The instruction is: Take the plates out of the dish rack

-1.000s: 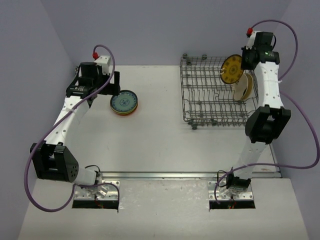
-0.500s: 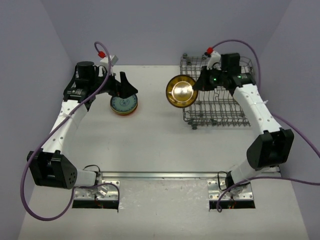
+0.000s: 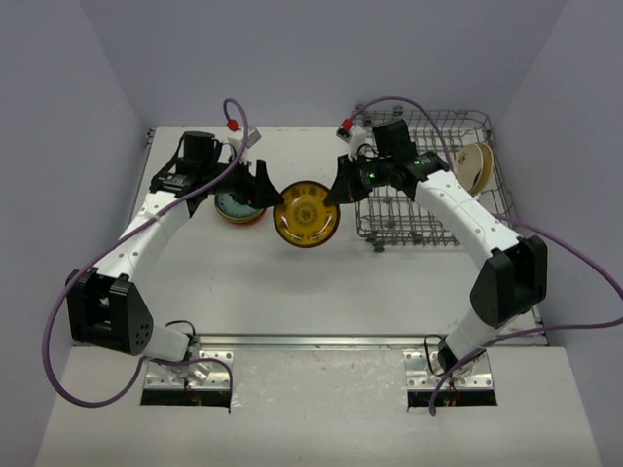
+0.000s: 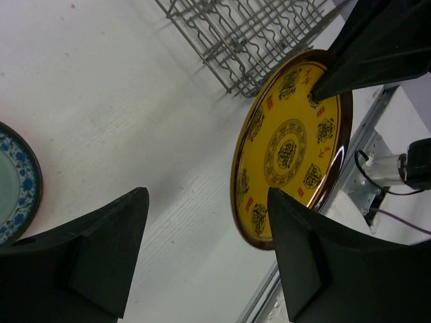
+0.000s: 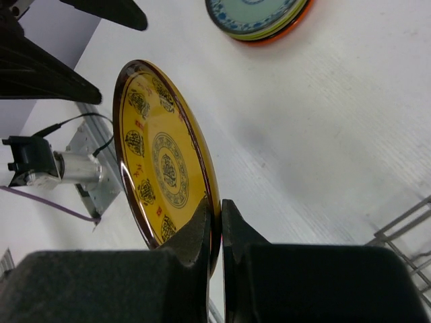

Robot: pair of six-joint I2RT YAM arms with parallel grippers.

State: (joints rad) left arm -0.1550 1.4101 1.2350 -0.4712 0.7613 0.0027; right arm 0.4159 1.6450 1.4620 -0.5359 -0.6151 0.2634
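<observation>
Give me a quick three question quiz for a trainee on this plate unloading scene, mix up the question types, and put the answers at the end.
1. True or false: the left gripper is shut on the yellow plate.
2. Which plate tops the stack on the table? A black, B pale blue patterned, C tan.
3. Fill in: a tan plate stands on edge in the ____.
Key: 1 false, it is open; the right gripper pinches the plate's rim. 2 B. 3 dish rack.
</observation>
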